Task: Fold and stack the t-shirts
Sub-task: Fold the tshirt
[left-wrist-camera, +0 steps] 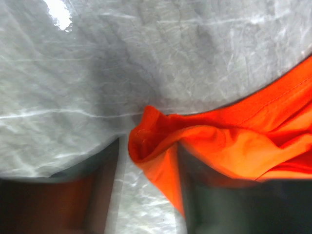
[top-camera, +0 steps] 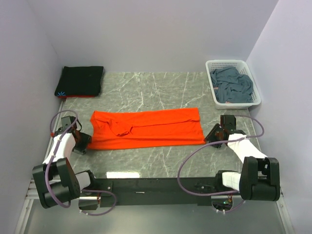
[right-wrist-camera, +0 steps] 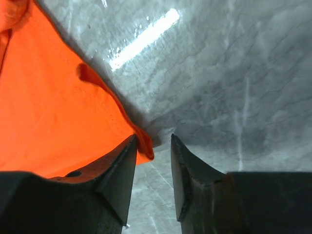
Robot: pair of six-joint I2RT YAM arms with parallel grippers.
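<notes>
The orange t-shirt [top-camera: 146, 128] lies folded into a long band across the middle of the marble table. My left gripper [top-camera: 83, 142] is at its near left corner, jaws apart. In the left wrist view the bunched orange corner [left-wrist-camera: 156, 161] lies between the blurred fingers of that gripper [left-wrist-camera: 148, 195]. My right gripper [top-camera: 213, 135] is at the near right corner, jaws apart. In the right wrist view the orange corner tip [right-wrist-camera: 145, 148] sits between the fingertips of that gripper [right-wrist-camera: 152, 137], against the left one. The black t-shirt [top-camera: 80, 80] lies folded at the back left. The blue-grey t-shirt [top-camera: 234, 85] lies crumpled in the basket.
The white lattice basket [top-camera: 214, 66] stands at the back right corner. Walls close in the table at left, back and right. Bare marble [top-camera: 156, 92] lies between the orange shirt and the back wall.
</notes>
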